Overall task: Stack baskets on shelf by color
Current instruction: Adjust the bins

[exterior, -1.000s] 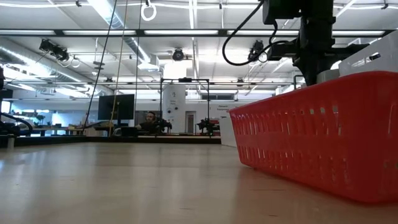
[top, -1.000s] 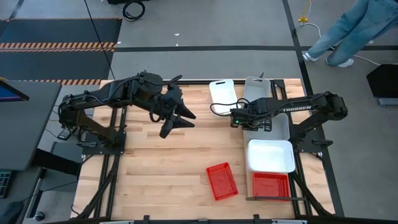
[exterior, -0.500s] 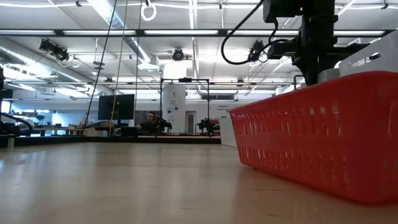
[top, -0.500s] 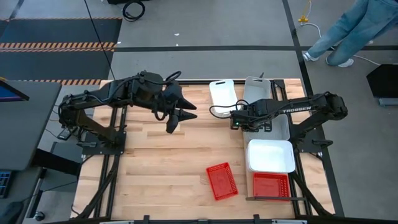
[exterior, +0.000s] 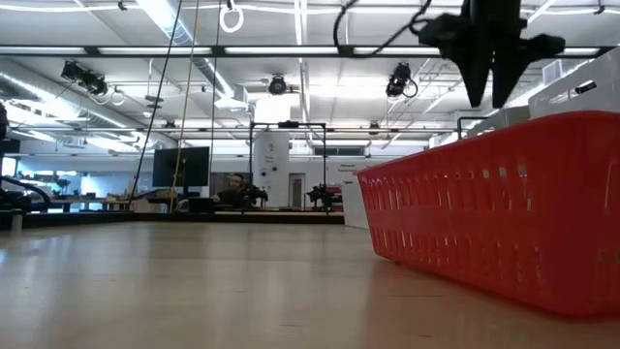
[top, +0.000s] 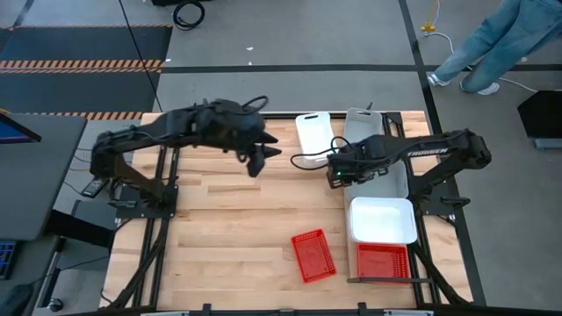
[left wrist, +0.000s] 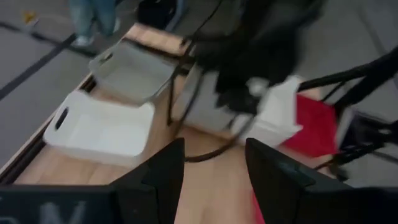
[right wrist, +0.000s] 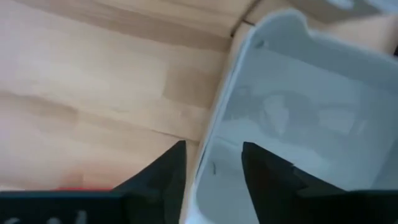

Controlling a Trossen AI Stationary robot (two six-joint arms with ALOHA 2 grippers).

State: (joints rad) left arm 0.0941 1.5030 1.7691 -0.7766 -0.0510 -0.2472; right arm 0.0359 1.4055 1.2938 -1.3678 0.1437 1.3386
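High view puts the light grey basket (top: pixel 391 171) on the shelf (top: pixel 415 197) at the table's right side, just behind a white basket (top: pixel 383 219), with a red basket (top: pixel 383 262) nearest the front; another red basket (top: pixel 313 255) lies loose on the tabletop (top: pixel 228 228), and a white basket (top: pixel 313 132) and grey basket (top: pixel 362 123) wait at the far edge. These bins look light and stiff with smooth, likely slippery walls, so I would pinch a rim wall rather than span the body. My right gripper (top: pixel 336 172) sits over the grey basket's left rim with fingers (right wrist: pixel 165 180) spread astride the wall, touching nothing that I can make out, though the wrist view is blurred. A second ago it was pinched shut there, so the basket looks released. My left gripper (top: pixel 257 161) hangs open over the tabletop, swung nearer the far white basket than before.
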